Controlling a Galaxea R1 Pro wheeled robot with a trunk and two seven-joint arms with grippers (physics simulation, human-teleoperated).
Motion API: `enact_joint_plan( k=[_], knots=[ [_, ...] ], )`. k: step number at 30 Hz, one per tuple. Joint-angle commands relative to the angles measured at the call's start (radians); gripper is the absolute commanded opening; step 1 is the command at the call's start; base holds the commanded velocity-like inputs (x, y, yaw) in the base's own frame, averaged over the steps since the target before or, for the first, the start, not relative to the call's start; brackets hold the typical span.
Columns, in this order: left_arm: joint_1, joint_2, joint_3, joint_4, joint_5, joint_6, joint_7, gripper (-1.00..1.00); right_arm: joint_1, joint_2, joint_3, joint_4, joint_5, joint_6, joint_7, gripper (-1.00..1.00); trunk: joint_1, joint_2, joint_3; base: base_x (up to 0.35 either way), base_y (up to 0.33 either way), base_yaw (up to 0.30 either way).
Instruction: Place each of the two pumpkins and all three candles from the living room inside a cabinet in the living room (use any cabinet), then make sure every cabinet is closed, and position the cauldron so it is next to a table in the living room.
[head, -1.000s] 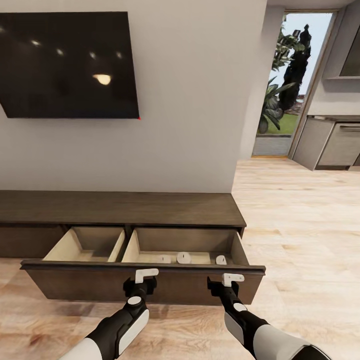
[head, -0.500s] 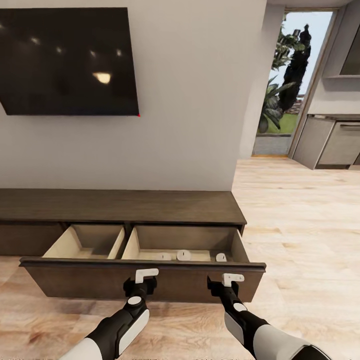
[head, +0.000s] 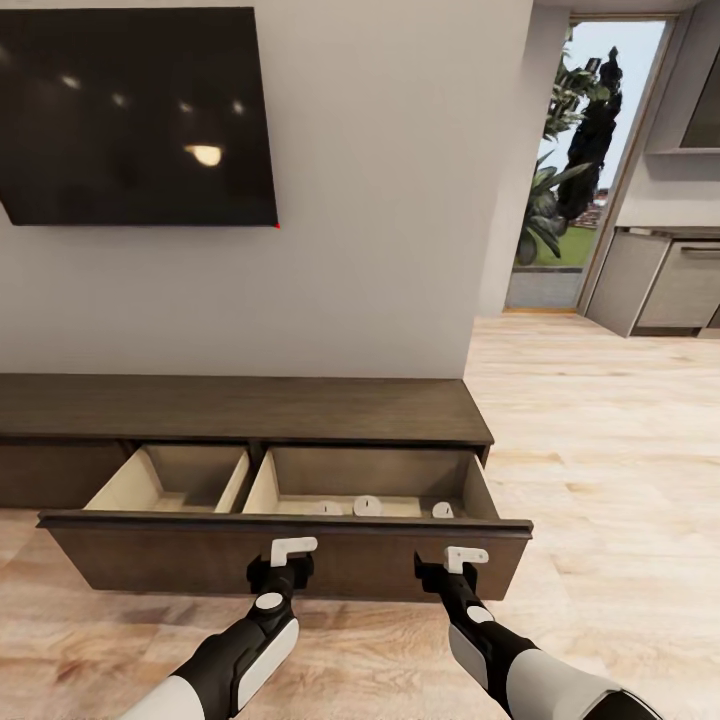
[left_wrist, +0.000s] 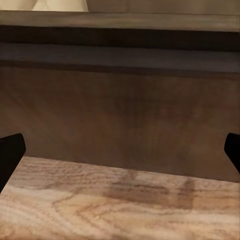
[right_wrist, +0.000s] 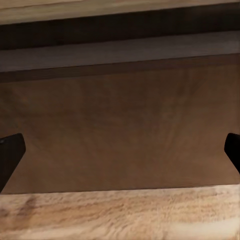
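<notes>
The long dark-brown cabinet stands against the wall with its wide drawer pulled out. Three pale candles stand upright in the drawer's right compartment, half hidden behind the drawer front. The floor of the left compartment is partly hidden by that front. My left gripper and right gripper both point at the drawer front, close to it, open and holding nothing. In each wrist view the dark fingertips sit wide apart with the brown panel between them. The pumpkins, cauldron and table are out of view.
A black TV hangs on the wall above the cabinet. Light wood floor stretches right toward a doorway and grey kitchen units.
The whole picture has shifted slightly upward, so the camera has moved. The candles still sit behind the drawer front. Both grippers hold the same pose.
</notes>
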Motion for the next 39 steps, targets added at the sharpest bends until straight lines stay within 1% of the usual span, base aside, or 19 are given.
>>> enact_joint_plan(
  k=[1,13,39],
  knots=[
    [-0.001,0.001,-0.006,-0.001,0.006,0.002,0.008,1.00,-0.001,0.000,0.009,0.000,-0.004,-0.002,-0.006,1.00,0.000,0.000,-0.001,0.007,0.000,0.000],
    [-0.001,0.001,-0.006,-0.001,0.006,0.002,0.008,1.00,-0.001,0.000,0.009,0.000,-0.004,-0.002,-0.006,1.00,0.000,0.000,-0.001,0.106,0.016,0.000],
    [-0.001,0.001,-0.006,-0.001,0.007,0.002,0.008,1.00,-0.001,0.000,0.009,0.000,-0.004,-0.002,-0.006,1.00,0.000,0.000,-0.001,0.149,0.000,0.000]
  ],
)
